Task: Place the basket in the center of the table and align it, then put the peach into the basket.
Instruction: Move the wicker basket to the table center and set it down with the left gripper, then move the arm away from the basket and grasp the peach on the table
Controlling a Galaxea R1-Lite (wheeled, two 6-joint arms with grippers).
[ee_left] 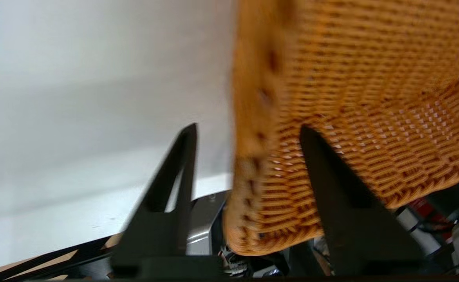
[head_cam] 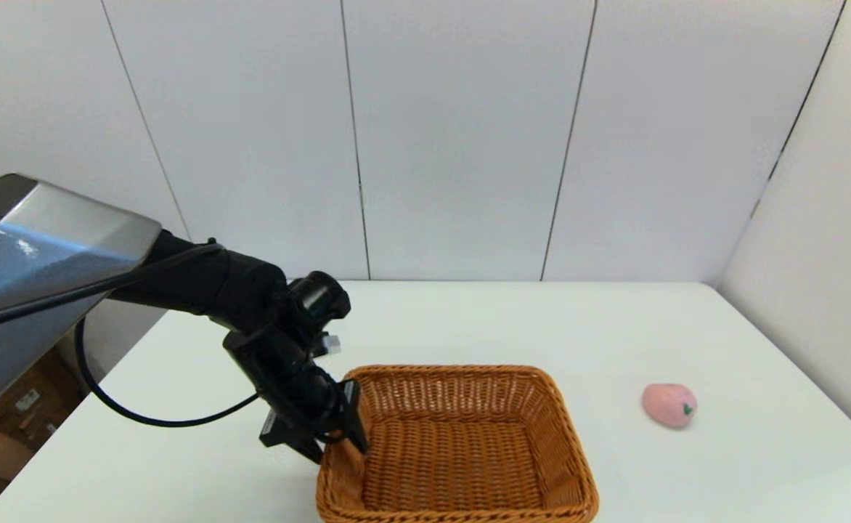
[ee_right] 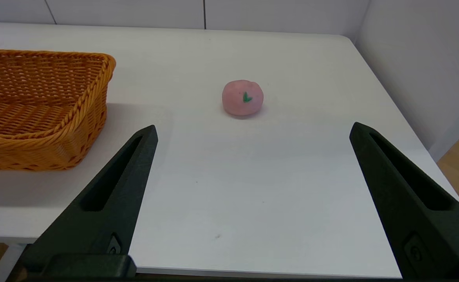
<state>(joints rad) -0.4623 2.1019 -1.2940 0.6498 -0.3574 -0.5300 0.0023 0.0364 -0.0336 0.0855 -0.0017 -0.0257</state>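
Observation:
The orange-brown wicker basket (head_cam: 568,450) sits at the table's near edge, about mid-width. My left gripper (head_cam: 338,447) straddles its left wall, one finger inside and one outside. In the left wrist view the gripper (ee_left: 247,131) has the braided rim of the basket (ee_left: 370,78) between its fingers, with a strip of white showing beside the outer finger (ee_left: 182,164), so it is open. The pink peach (head_cam: 669,404) lies on the table (head_cam: 469,319) right of the basket. My right gripper (ee_right: 253,129) hangs wide open near the table's front edge, the peach (ee_right: 242,98) ahead of it and the basket (ee_right: 84,113) off to its left.
White wall panels stand behind the table and along its right side. Cardboard boxes (head_cam: 19,407) sit on the floor past the left edge. The left arm's cable (head_cam: 142,418) loops over the table's left part.

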